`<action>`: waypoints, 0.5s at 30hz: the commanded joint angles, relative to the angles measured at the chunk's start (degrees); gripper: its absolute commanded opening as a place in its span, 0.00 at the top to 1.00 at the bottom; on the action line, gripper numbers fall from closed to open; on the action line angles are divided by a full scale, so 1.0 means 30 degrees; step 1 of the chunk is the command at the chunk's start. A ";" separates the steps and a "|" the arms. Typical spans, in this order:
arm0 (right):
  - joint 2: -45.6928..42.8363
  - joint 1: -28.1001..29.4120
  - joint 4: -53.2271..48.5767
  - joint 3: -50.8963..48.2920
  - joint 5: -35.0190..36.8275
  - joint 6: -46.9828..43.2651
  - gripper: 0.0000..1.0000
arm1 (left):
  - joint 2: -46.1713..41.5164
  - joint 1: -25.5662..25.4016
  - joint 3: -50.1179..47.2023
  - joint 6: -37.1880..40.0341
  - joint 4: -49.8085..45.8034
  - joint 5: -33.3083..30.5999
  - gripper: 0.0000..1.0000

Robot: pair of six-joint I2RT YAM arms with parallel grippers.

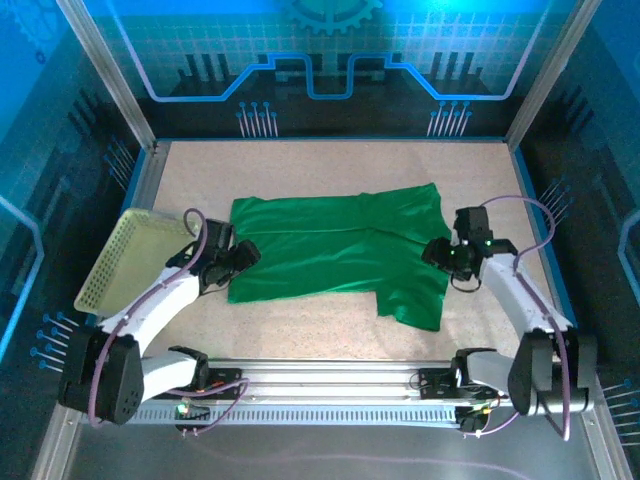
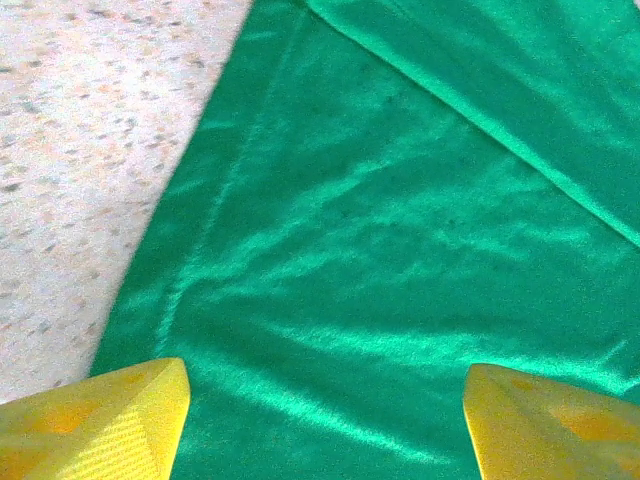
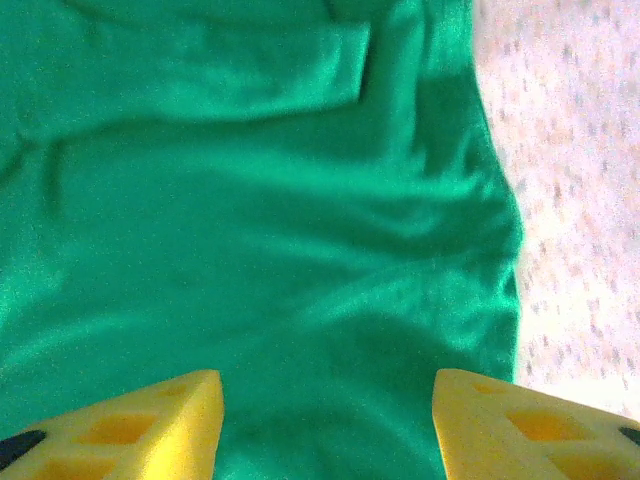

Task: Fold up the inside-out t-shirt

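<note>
Green shirt (image 1: 340,250) lies partly folded on the table (image 1: 300,160), one sleeve trailing near. My left gripper (image 2: 320,425) and right gripper (image 3: 325,420) sit over its opposite ends, jaws apart, holding nothing. Pinching one slippery layer could bunch the cloth.

the counter (image 1: 300,165) was speckled beige. a pale yellow-green perforated basket (image 1: 135,258) sat tilted at its left edge.
</note>
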 commanded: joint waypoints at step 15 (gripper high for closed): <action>-0.3580 0.1291 -0.3971 -0.3194 0.2891 0.2529 0.41 | 0.0360 -0.0131 -0.2017 -0.2445 -0.2833 -0.0845 0.38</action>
